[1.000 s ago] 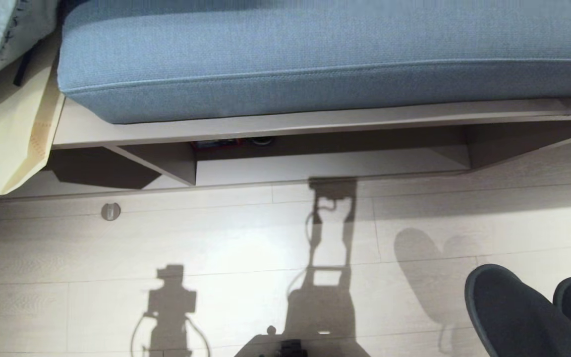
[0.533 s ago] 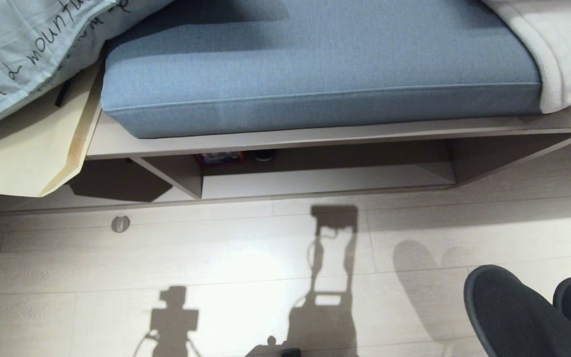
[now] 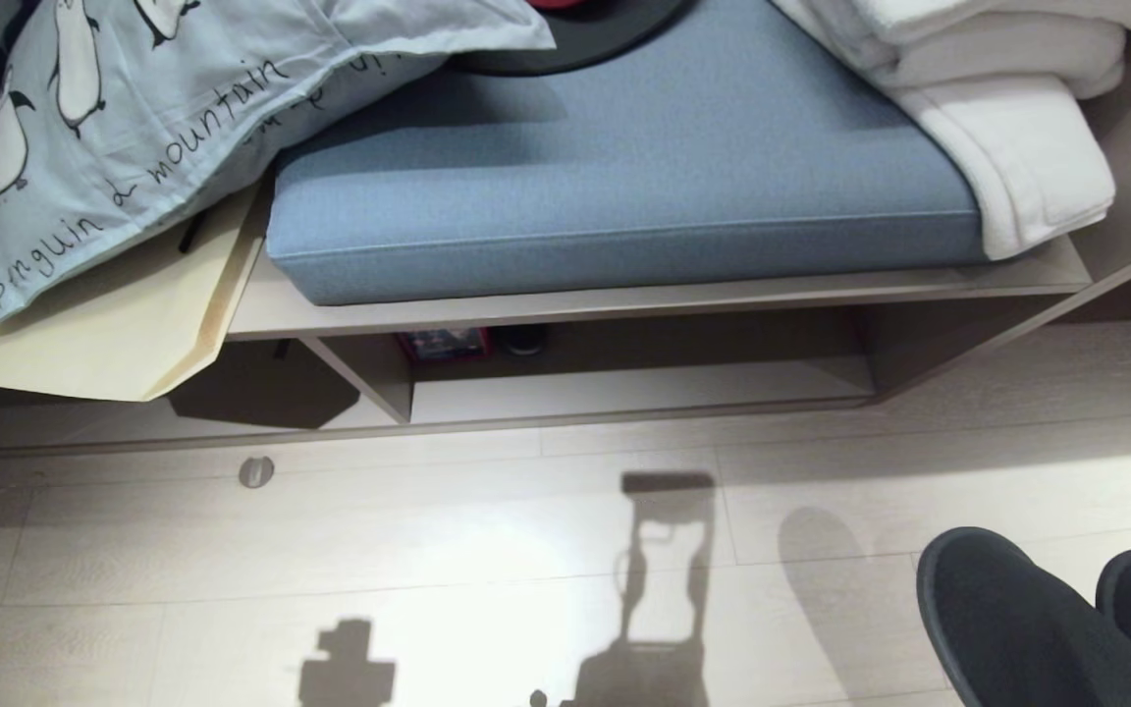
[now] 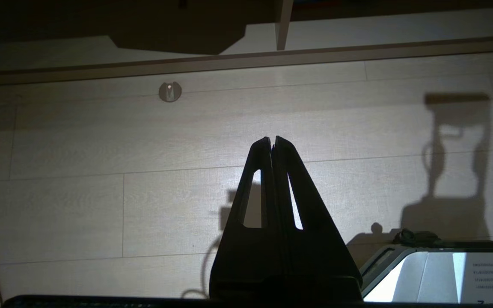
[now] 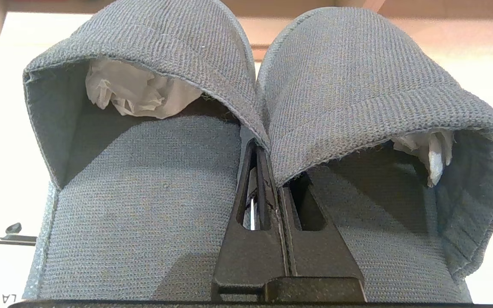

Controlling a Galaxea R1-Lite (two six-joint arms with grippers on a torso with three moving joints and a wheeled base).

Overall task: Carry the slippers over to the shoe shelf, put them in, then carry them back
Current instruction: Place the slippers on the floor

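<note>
Grey soft-fabric slippers (image 3: 1056, 628) hang low on my right in the head view, short of the pale wood-grain shoe shelf (image 3: 624, 388). My left gripper (image 4: 271, 141) is pinched closed over bare floor. My right gripper (image 5: 268, 158) clamps both slippers together.

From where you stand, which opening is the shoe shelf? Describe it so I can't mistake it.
Find the blue cushion on the low bench; the shoe shelf is the wide, low open compartment directly beneath it, at floor level. An upright divider panel bounds it on the robot's left. Unlike the shadowed bay beyond that divider, its base is brightly lit, with a small red item at the back.
</note>
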